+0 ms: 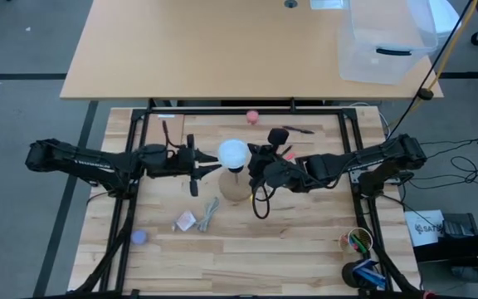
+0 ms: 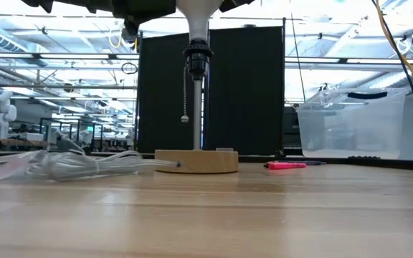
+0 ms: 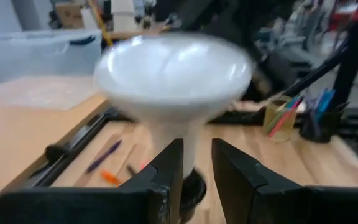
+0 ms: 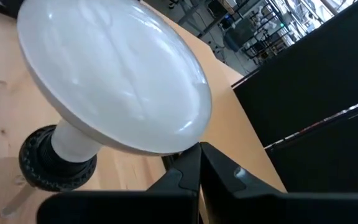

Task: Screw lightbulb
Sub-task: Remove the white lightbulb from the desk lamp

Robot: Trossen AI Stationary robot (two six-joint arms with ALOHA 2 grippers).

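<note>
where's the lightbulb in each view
High view: lightbulb at centre, between both arms.
Low view: only its neck at top centre.
Left wrist view: fills the upper middle.
Right wrist view: large, upper left.
Shared landmark: black socket beneath it.
</note>
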